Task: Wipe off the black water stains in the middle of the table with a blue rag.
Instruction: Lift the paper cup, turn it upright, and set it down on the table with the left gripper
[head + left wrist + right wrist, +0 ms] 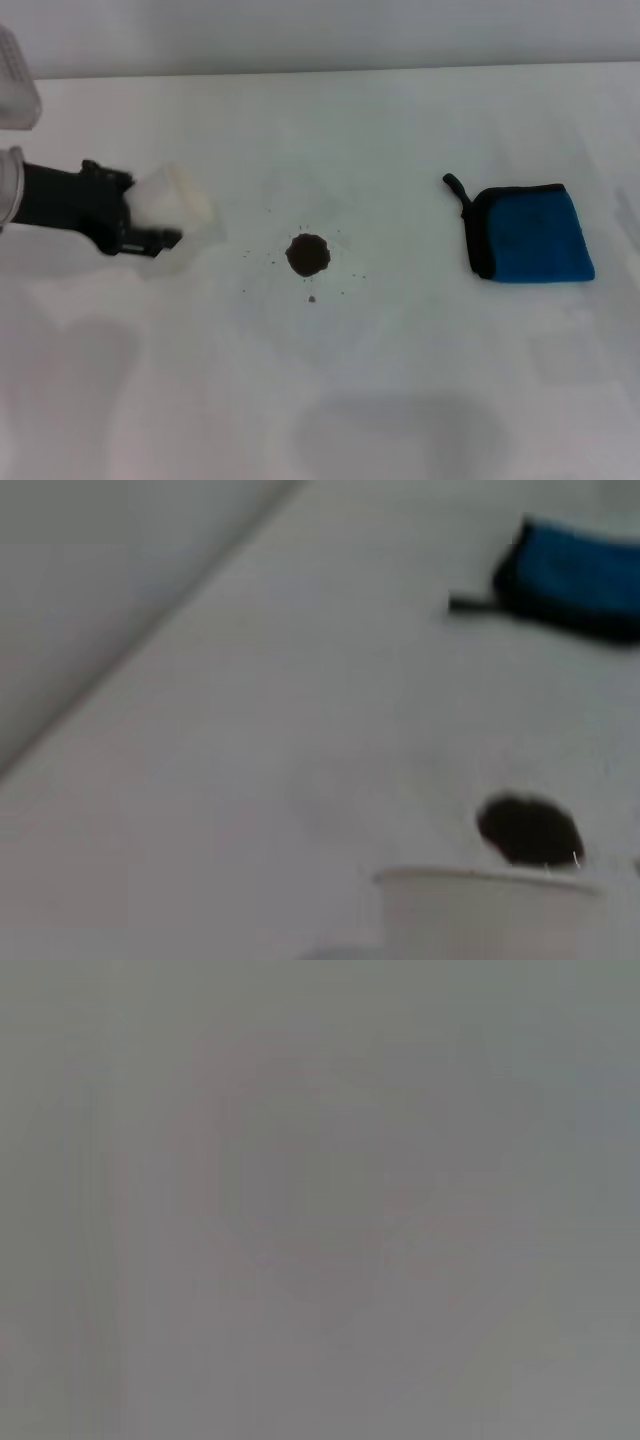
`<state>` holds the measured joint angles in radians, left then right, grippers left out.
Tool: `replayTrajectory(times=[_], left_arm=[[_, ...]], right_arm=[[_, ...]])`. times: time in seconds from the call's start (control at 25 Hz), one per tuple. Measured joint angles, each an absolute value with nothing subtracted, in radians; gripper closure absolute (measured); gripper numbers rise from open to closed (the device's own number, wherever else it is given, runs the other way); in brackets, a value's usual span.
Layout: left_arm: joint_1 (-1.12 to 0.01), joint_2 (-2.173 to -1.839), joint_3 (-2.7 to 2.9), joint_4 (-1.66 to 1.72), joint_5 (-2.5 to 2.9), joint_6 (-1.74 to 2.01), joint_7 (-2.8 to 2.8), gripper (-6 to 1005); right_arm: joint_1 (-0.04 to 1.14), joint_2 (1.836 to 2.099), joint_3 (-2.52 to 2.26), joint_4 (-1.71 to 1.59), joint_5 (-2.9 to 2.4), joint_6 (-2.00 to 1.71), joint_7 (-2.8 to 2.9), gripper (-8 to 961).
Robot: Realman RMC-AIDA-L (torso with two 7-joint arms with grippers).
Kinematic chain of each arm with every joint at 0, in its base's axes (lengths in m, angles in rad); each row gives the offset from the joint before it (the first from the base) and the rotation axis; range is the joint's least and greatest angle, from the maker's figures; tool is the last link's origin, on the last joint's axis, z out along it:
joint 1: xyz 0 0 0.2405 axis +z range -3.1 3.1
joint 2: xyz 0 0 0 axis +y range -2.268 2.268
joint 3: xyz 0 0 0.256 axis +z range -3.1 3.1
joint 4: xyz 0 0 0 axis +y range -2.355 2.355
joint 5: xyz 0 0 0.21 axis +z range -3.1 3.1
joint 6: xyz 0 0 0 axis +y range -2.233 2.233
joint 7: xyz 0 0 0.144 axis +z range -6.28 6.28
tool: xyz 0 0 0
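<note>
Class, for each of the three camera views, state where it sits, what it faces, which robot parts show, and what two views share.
Head view: high, looking forward and down at the table; the left pincer holds a white cup.
Left wrist view: low on the left arm, looking past the cup rim across the tabletop; no fingers show.
Right wrist view: featureless grey; nothing identifiable.
Shared by the head and left wrist views: black water stains, blue rag.

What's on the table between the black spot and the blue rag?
Nothing big. In the head view, between the black spot and the blue rag there is bare white table, with only a few tiny dark specks close to the spot.
</note>
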<state>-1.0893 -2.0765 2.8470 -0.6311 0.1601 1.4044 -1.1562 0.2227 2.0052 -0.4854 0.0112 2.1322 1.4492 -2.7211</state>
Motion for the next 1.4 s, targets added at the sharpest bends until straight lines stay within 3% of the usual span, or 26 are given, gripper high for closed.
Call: replayTrajectory(times=[0.32,0.92,1.4], left_arm=[[-1.0,-2.078,2.847,-0.534,-0.124,1.42,-1.037,362],[-0.729,-2.077,2.845,-0.284,-0.525,1.427,-0.77,371],[-0.584,-2.079,2.846,-0.194,-0.563,1.404,-0.637,377]], right_arm=[[0.224,2.003,-0.498,-0.022,2.132,1.448,-2.689,82],[0.183,1.999,-0.509,-0.126,2.136,1.478,-2.577,81],[0.154,1.997,-0.493,-0.151,2.146,1.54,-2.542,82]])
